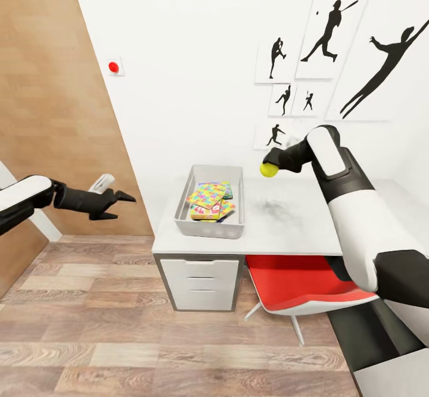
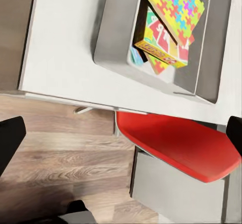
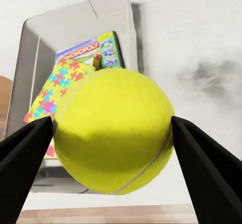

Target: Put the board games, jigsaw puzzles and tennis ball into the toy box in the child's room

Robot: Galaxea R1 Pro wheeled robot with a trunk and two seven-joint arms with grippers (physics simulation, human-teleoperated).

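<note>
My right gripper (image 1: 271, 166) is shut on the yellow-green tennis ball (image 1: 269, 170), held above the white table (image 1: 286, 221) just right of the grey toy box (image 1: 237, 178). In the right wrist view the tennis ball (image 3: 113, 130) sits squeezed between both black fingers (image 3: 25, 148), with the toy box (image 3: 30, 47) behind it. Inside the box lie a multicoloured jigsaw puzzle (image 1: 207, 194) on top and board games (image 1: 210, 211) beneath; the left wrist view shows the jigsaw puzzle (image 2: 174, 4) over a board game (image 2: 160, 45). My left gripper (image 1: 119, 200) hangs open over the floor, left of the table.
A red chair (image 1: 298, 287) is tucked under the table beside a white drawer unit (image 1: 199, 281). White wall with black sports silhouettes (image 1: 333, 46) stands behind. A wood panel (image 1: 53, 99) is at left, wood-plank floor in front.
</note>
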